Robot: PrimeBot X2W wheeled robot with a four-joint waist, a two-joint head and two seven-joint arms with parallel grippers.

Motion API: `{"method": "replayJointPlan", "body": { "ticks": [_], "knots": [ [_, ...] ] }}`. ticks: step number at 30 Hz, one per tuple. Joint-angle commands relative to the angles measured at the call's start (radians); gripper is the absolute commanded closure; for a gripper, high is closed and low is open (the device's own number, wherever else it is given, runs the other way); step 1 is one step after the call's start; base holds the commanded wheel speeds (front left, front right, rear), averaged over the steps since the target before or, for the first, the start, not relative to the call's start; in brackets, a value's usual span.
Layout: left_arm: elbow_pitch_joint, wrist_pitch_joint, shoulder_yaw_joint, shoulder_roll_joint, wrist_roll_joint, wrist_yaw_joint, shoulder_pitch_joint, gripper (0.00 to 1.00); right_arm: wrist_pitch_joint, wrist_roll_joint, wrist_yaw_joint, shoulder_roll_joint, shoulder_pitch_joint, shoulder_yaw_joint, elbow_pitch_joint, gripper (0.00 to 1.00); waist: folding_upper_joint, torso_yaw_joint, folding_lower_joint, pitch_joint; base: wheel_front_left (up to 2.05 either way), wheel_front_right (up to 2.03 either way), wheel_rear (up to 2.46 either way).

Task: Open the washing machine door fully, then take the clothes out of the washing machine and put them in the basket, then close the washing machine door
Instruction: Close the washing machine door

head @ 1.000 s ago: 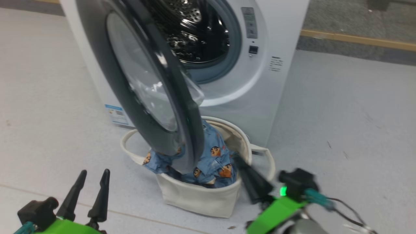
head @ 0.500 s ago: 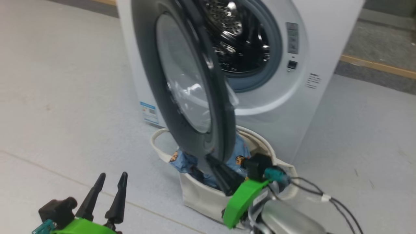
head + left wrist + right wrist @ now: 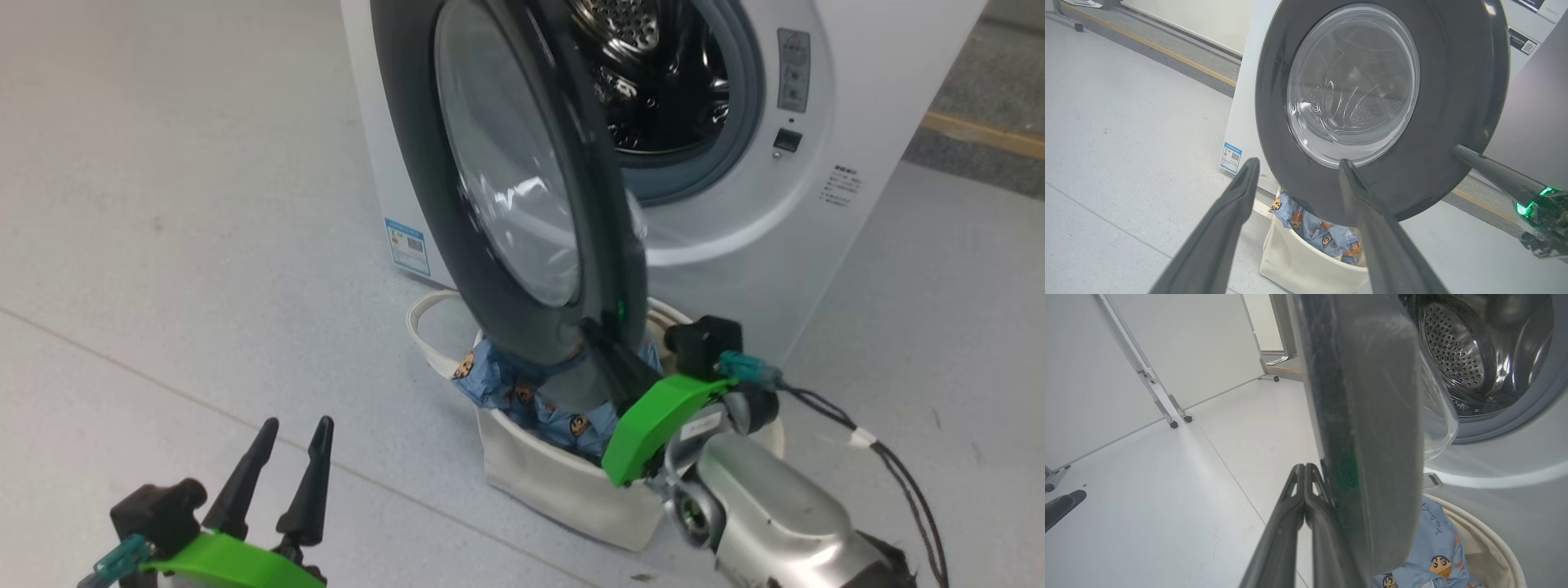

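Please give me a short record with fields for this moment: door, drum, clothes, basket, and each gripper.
washing machine door: partly open, above the basket
drum: no clothes visible inside
clothes: light-blue printed, in the basket
basket: on floor, before the washing machine
left gripper: open, empty, away from door
right gripper: shut, fingertips against door's black rim

I'm seeing the washing machine door (image 3: 514,180) showing a glossy dark plastic rim around a clear, shining glass bowl. The washing machine (image 3: 882,98) is presenting smooth white panels with a soft sheen. Its drum (image 3: 653,82) is gleaming as polished perforated steel inside a matt grey-blue gasket (image 3: 739,122). The basket (image 3: 563,490) is looking like matt cream canvas, and the clothes (image 3: 522,400) like soft printed cloth. The jaws are reading as matt black plastic on glossy green mounts (image 3: 653,425). The floor (image 3: 163,245) is lying pale, smooth and faintly speckled.
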Motion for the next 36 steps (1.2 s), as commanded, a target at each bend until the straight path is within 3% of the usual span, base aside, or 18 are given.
{"method": "replayJointPlan", "body": {
  "ticks": [1, 7, 13, 25, 33, 34, 35, 36],
  "knots": [
    [-0.03, -0.01, 0.032, 0.007, -0.008, -0.003, -0.059, 0.0, -0.013, -0.01, 0.0, 0.012, -0.047, -0.026, -0.007, 1.0, 0.0, 0.002, 0.0, 0.015, 0.0, 0.0, 0.0],
    [-0.044, -0.019, 0.017, -0.01, -0.007, -0.003, -0.079, 0.0, -0.013, -0.091, 0.0, 0.012, -0.108, -0.182, 0.066, 1.0, 0.0, 0.002, 0.0, 0.084, 0.0, 0.0, 0.0],
    [-0.057, -0.032, -0.002, -0.033, -0.003, -0.005, -0.108, 0.0, -0.013, -0.236, 0.0, 0.009, -0.192, -0.417, 0.13, 1.0, 0.0, 0.018, 0.0, 0.171, 0.0, 0.0, 0.0],
    [-0.032, -0.058, -0.051, -0.077, -0.003, -0.014, -0.176, 0.0, -0.013, -0.474, 0.0, -0.082, -0.401, -0.779, 0.208, 1.0, 0.0, 0.092, 0.0, 0.268, 0.0, 0.0, 0.0],
    [-0.015, -0.066, -0.045, -0.066, -0.009, -0.016, -0.176, 0.0, -0.013, -0.515, 0.0, -0.06, -0.402, -0.813, 0.215, 1.0, 0.0, 0.065, 0.0, 0.238, 0.0, 0.0, 0.0],
    [-0.013, -0.066, -0.044, -0.065, -0.009, -0.016, -0.176, 0.0, -0.013, -0.51, 0.0, -0.052, -0.391, -0.805, 0.213, 0.9, 0.0, 0.058, 0.0, 0.23, 0.0, 0.0, 0.0],
    [-0.011, -0.067, -0.044, -0.063, -0.009, -0.016, -0.175, 0.0, -0.013, -0.507, 0.0, -0.044, -0.378, -0.793, 0.213, 0.3, 0.0, 0.049, 0.0, 0.222, 0.0, 0.0, 0.0],
    [-0.01, -0.067, -0.042, -0.06, -0.009, -0.016, -0.174, 0.0, -0.013, -0.501, 0.0, -0.037, -0.365, -0.78, 0.214, 0.01, 0.0, 0.038, 0.0, 0.215, 0.0, 0.0, 0.0]
  ]
}}
